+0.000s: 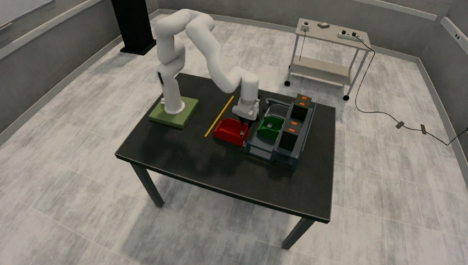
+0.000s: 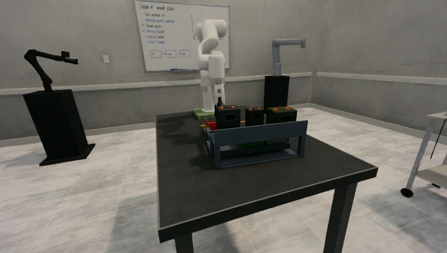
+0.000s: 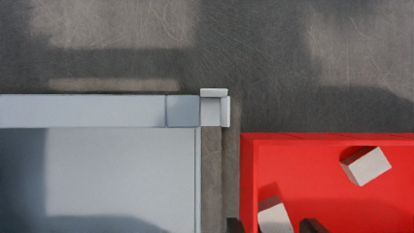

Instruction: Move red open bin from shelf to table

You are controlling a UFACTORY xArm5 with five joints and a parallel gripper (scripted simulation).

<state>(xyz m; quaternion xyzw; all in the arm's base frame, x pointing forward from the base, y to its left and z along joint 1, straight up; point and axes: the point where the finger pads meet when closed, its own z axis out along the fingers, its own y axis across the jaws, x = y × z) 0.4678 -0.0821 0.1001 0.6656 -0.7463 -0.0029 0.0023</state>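
Observation:
The red open bin stands upright on the black table, just left of the blue-grey shelf. Two grey parts lie in it. My gripper points down at the bin's shelf-side end. Its fingers stand partly open, one outside the bin's wall and one inside, with the wall and a grey part between them. A green open bin with a part sits on the shelf's lower level. Dark closed bins stand on the upper level.
A yellow stick lies on the table left of the red bin. The arm's green base plate is at the table's far left. A white cart stands on the floor behind the table.

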